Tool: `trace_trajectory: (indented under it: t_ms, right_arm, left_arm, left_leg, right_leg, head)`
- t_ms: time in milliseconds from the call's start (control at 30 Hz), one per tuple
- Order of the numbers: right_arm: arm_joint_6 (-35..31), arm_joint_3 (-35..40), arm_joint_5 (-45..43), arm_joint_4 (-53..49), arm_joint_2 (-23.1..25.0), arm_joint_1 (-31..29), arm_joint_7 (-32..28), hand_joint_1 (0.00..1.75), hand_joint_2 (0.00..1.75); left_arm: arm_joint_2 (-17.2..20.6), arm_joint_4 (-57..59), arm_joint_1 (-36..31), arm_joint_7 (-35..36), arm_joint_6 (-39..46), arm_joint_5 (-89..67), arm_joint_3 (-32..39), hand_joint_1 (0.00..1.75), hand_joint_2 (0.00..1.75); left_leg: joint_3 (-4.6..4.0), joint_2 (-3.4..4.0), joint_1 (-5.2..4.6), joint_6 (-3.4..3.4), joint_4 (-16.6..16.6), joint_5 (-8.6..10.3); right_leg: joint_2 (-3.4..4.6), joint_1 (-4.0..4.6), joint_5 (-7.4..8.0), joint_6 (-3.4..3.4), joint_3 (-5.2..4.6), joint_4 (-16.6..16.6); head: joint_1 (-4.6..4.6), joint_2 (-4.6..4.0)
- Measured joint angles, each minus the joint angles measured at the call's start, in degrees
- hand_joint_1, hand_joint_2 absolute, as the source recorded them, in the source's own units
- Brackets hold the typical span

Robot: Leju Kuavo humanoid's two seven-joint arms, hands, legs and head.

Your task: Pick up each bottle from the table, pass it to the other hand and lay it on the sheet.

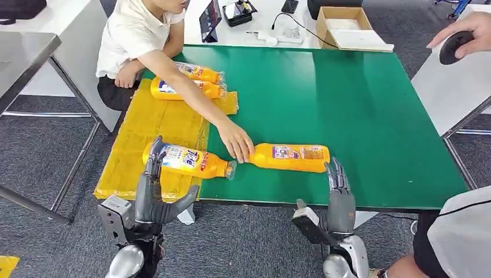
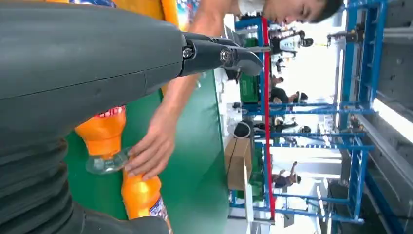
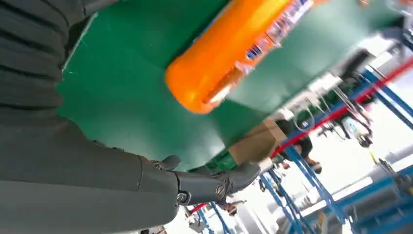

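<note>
Both hands empty, fingers apart: left hand (image 1: 151,194) at the sheet (image 1: 151,124) edge, right hand (image 1: 338,194) just beside the bench bottle (image 1: 292,157), touched by a person's hand (image 1: 236,142).

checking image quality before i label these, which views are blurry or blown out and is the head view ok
Head view: sharp and evenly lit, the bottle on the green table reads clearly. Left wrist view: the left hand is soft up close, and the background is washed out to white. Right wrist view: the bottle is smeared with blur, and the bright background is overexposed.
</note>
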Motion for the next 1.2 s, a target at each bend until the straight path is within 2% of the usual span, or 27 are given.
trace_trajectory:
  t_ms: [233, 367, 567, 867, 1200]
  right_arm:
    - [5.9, -0.1, 1.2, 9.1, -0.5, -7.5, 3.6, 0.0, 1.75]
    - [6.0, -0.2, 0.5, 17.5, -0.5, -14.9, 3.7, 0.0, 1.75]
    - [6.1, -0.4, 1.8, 27.0, -0.8, -21.5, 6.2, 0.0, 1.75]
    - [9.7, -0.1, 6.0, 34.4, -0.8, -26.4, 10.3, 0.0, 1.75]
    - [11.2, 0.4, 7.3, 37.9, -0.6, -27.8, 11.9, 0.0, 1.75]
  left_arm:
    - [-0.1, -0.1, -1.1, 1.1, -1.9, 0.7, -2.2, 0.0, 1.75]
    - [-0.1, 1.0, -3.9, 2.3, -2.3, 0.8, -4.5, 0.0, 1.75]
    - [-0.1, 3.0, -5.8, 4.1, -2.4, 0.6, -7.2, 0.0, 1.75]
    - [-0.3, 5.8, -7.9, 5.7, -3.2, 0.8, -8.9, 0.0, 1.75]
    - [-0.5, 7.2, -8.5, 6.4, -4.2, 1.1, -9.1, 0.0, 1.75]
  left_leg:
    - [0.01, 0.03, 0.01, 0.0, 0.0, 0.04]
    - [0.04, 0.03, 0.01, 0.01, 0.0, 0.08]
    - [0.02, 0.02, 0.0, 0.03, 0.0, 0.09]
    - [-0.01, 0.02, 0.01, 0.02, 0.0, 0.07]
    - [-0.02, 0.02, 0.01, 0.02, 0.0, 0.07]
  right_leg:
    - [0.01, 0.02, 0.03, 0.01, -0.02, 0.0]
    - [0.01, 0.01, 0.06, 0.03, 0.01, 0.0]
    - [0.0, 0.0, 0.06, 0.04, 0.01, 0.0]
    - [0.0, 0.02, 0.05, 0.04, -0.03, 0.0]
    - [0.0, 0.01, 0.05, 0.04, -0.03, 0.0]
  head:
    - [-0.02, 0.0]
    - [-0.02, 0.0]
    - [-0.02, 0.0]
    - [-0.02, 0.0]
    - [-0.02, 0.0]
